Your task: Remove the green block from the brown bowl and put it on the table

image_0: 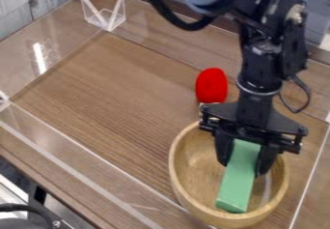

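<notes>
Reaching down from the upper right, the black robot arm (245, 54) covers the far part of the brown wooden bowl (177, 165) and a strip of the wood-grain desk (103, 88) behind it. The hand (245, 146) is pinching the light green rectangular block (237, 182) near its upper end; the grip itself is partly hidden by dark hardware. Block position: within the bowl's outline, slanted, its lower end toward the near side of the bowl. Whether that end touches the bowl floor cannot be told from this view.

Surroundings: a red strawberry-like toy (211, 85) lies on the desk just beyond the bowl, immediately left of the arm in the view, outside the rim. The raised bowl rim surrounds the block on the visible sides. The arm and hand stand over the far right part of the rim, hiding some of it. A clear angular plastic piece (104, 14) sits well apart, near the far left corner of the desk. Black cables (29, 212) run through the lower left corner of the view, well apart from the bowl.
</notes>
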`<state>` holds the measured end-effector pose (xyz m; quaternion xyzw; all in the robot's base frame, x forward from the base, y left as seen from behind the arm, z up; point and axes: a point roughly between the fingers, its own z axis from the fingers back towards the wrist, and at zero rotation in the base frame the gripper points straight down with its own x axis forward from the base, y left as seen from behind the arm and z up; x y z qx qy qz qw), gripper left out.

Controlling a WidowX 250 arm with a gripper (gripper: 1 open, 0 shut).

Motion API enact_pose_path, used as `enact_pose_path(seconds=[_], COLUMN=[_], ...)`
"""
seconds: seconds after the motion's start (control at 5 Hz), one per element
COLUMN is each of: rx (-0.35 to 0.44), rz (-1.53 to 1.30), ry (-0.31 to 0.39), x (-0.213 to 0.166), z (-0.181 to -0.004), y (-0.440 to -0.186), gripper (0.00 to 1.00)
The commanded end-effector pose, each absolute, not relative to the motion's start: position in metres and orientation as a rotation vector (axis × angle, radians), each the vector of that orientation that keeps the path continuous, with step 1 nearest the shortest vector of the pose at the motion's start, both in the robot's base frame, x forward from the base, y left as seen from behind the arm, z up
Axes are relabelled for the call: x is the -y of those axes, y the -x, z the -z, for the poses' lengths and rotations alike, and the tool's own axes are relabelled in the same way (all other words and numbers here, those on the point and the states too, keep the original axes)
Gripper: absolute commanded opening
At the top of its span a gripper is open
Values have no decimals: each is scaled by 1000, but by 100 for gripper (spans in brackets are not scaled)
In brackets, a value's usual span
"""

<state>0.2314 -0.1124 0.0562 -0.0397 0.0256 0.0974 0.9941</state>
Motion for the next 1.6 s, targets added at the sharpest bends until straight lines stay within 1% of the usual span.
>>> enact_pose_path(seconds=[0.0, 0.2, 0.4, 0.6, 0.8, 1.0, 1.2, 1.4], rx=[-17, -14, -7, 3, 24, 37, 51, 60], rz=[-121, -58, -68, -76, -82, -57, -53, -43], ry=[91, 88, 87, 92, 102, 114, 116, 131], x=[119, 120, 110, 114, 113, 96, 72, 69], z=[-68, -71, -75, -92, -116, -136, -145, -142], y=[-239, -238, -239, -234, -231, -225, -221, -216], gripper=[0, 0, 0, 0, 0, 0, 0, 0])
